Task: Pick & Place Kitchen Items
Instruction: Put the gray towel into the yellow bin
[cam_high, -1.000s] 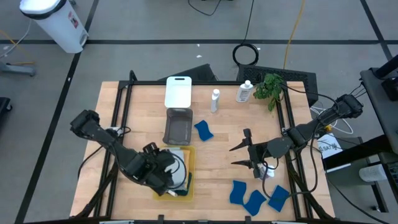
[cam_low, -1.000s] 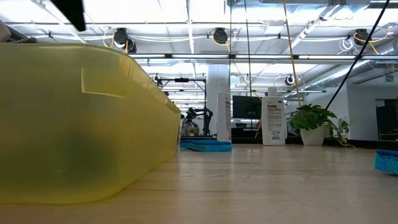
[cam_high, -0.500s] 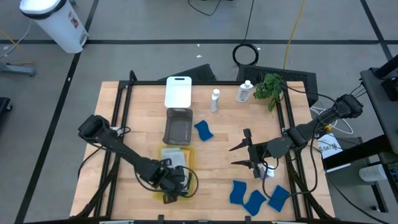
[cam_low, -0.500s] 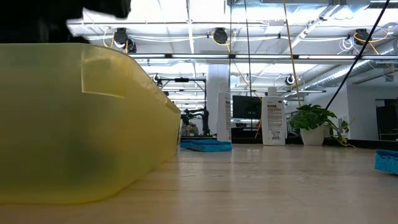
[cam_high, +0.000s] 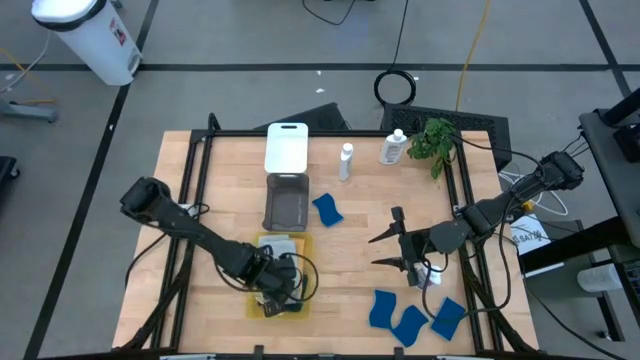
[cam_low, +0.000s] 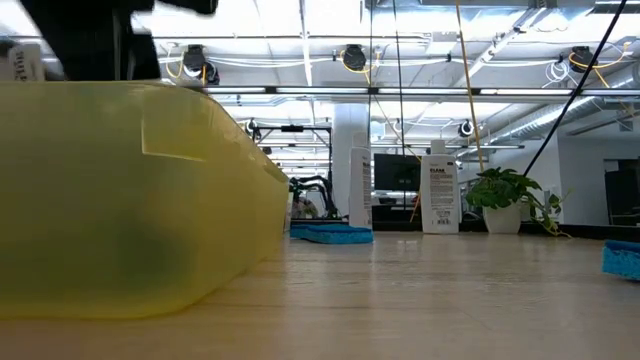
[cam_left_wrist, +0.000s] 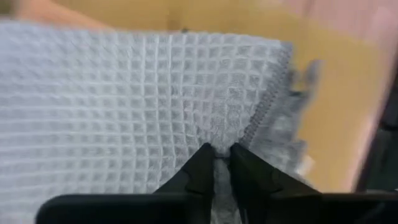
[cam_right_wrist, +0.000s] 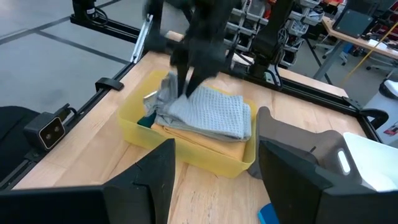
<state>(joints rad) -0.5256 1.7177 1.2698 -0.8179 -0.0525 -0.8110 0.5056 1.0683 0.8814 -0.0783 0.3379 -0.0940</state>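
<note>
The left gripper (cam_high: 272, 297) sits at the lower centre-left of the high view, lowered into the yellow rectangular plastic tray (cam_high: 303, 247). In the left wrist view its two dark fingers (cam_left_wrist: 200, 169) are drawn almost together, with a fold of the pale grey waffle-weave cloth (cam_left_wrist: 124, 106) pinched between the tips. The cloth lies directly ahead of the jaws and spreads away from them. The right wrist view shows the pale grey waffle-weave cloth (cam_right_wrist: 208, 112) on top of the folded orange cloth (cam_right_wrist: 205, 144) inside the tray, one corner bunched upward under the left arm. A dark teal cloth (cam_right_wrist: 147, 121) shows at the tray's near corner. The cloth's long axis appears to run along the tray's length.

The left arm is the nearer one and already grips the work. Judged from this, the coming move is more work on the cloth down in the tray.

The right gripper (cam_high: 392, 250) waits at the right centre of the high view, well apart from the tray, jaws spread wide and empty. Blue wavy-edged sponges (cam_high: 410, 318) lie at the lower right.
</note>
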